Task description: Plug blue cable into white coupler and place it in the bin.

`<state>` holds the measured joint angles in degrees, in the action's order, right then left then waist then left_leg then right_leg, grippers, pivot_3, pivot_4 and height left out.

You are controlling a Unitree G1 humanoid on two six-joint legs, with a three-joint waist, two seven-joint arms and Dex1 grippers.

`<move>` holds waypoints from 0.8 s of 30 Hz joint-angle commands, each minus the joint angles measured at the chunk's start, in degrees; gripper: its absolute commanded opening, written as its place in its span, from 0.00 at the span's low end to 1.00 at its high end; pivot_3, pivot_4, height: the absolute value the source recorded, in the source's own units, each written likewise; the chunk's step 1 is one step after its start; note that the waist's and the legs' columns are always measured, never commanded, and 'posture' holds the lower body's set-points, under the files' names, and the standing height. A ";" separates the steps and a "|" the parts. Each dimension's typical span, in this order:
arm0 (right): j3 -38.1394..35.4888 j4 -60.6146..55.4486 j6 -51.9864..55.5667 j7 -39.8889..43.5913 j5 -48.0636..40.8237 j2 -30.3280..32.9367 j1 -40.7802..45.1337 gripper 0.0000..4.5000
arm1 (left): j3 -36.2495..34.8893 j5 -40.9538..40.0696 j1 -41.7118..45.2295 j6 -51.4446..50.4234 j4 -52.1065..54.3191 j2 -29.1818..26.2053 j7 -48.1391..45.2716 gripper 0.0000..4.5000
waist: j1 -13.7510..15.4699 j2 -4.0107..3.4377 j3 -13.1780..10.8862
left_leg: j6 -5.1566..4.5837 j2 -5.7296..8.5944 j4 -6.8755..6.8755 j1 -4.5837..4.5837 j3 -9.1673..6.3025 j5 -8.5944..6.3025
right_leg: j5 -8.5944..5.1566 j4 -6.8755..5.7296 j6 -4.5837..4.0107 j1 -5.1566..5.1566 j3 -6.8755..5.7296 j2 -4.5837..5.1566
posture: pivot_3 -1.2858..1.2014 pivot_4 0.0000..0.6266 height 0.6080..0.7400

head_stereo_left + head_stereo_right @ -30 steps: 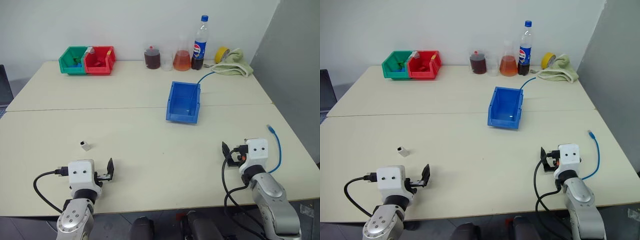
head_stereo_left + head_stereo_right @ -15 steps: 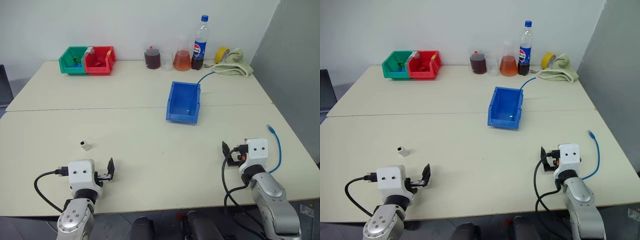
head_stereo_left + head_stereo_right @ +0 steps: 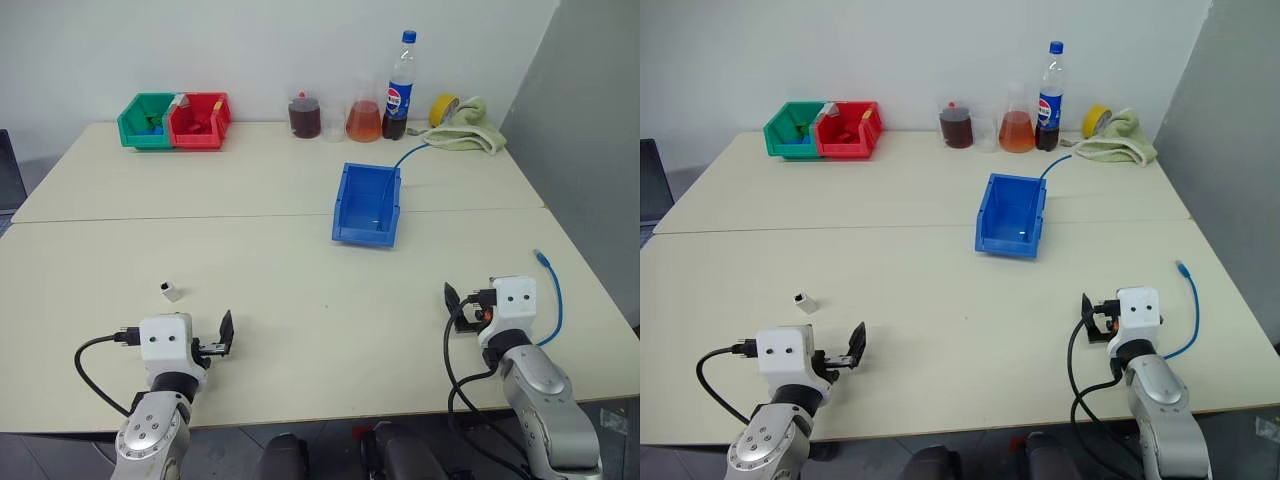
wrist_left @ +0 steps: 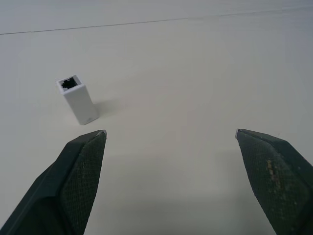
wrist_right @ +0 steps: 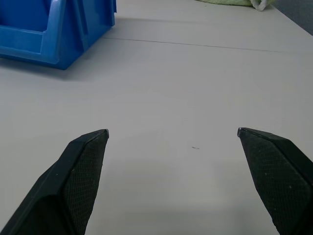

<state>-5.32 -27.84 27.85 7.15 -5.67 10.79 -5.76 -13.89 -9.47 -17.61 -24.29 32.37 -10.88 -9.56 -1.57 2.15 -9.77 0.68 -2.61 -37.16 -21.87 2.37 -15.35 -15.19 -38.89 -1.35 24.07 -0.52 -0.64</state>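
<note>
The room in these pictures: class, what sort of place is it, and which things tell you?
Probably a lab or workshop test area, not a home: plain pale tables against a bare wall, small parts bins in green, red and blue, and flasks of coloured liquid.

- Setting: a lab or test room, bench-style; plain white wall (image 3: 250,50) behind, grey partition panel (image 3: 590,150) along the right side.
- Work surface: two pale tables (image 3: 300,300) pushed together, seam visible across the middle.
- Small-parts bins: one green (image 3: 146,120), one red (image 3: 199,120), side by side at the far left.
- Glassware at the far edge: a flask of orange liquid (image 3: 364,120), a jar of dark liquid (image 3: 305,115).
- Also a cola bottle (image 3: 400,85), yellow tape roll (image 3: 443,108), a crumpled cloth (image 3: 470,135).
</note>
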 commanded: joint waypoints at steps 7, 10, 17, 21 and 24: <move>-1.21 -2.09 -0.13 -1.13 0.57 0.49 0.45 1.00 | 4.45 -11.29 18.96 -5.79 -1.16 -14.83 -18.86 0.99 | 0.33 0.02 0.01 | 0.24 0.03 -0.02 0.02 -0.10 0.15 | 0.01 -0.09 0.00 -0.02 -0.08 -0.01 | 0.52 0.24 1.00; -0.66 -3.14 0.18 -1.72 0.86 0.12 -0.22 1.00 | 8.00 -14.21 28.06 -6.34 -6.64 -17.54 -26.11 0.99 | 0.24 0.01 0.03 | 0.28 0.05 -0.02 0.05 -0.12 0.18 | 0.02 -0.10 0.02 -0.06 -0.08 -0.02 | 0.52 0.24 1.00; -1.14 -4.23 1.05 -3.08 1.42 0.16 -0.87 1.00 | 18.70 -17.54 48.05 -5.10 -18.14 -18.76 -44.40 0.99 | 0.01 0.00 0.02 | 0.29 0.05 0.00 -0.07 -0.14 0.18 | 0.03 -0.06 0.02 0.00 -0.08 -0.08 | 0.52 0.24 1.00; -2.07 -4.67 1.59 -3.14 1.86 1.04 -0.89 1.00 | 23.38 -16.94 54.43 -2.91 -23.21 -19.32 -53.56 0.99 | -0.13 -0.01 0.02 | 0.29 0.04 0.04 -0.03 -0.09 0.18 | 0.02 -0.07 0.02 0.00 -0.02 -0.09 | 0.52 0.24 1.00; -3.87 -5.27 2.62 -2.71 1.77 2.45 -0.83 1.00 | 25.73 -15.14 56.91 0.48 -27.38 -19.10 -57.77 0.99 | -0.20 -0.02 0.02 | 0.30 0.04 0.05 -0.01 -0.09 0.19 | 0.02 -0.08 0.02 -0.01 -0.01 -0.11 | 0.52 0.24 1.00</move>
<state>-6.90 -30.20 29.98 4.57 -4.06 12.08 -6.92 11.08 -25.42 38.04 -26.38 6.40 -29.85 -64.66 -1.78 2.13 -9.75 0.98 -2.58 -37.11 -21.88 2.28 -15.16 -15.17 -38.97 -1.34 24.07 -0.54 -0.76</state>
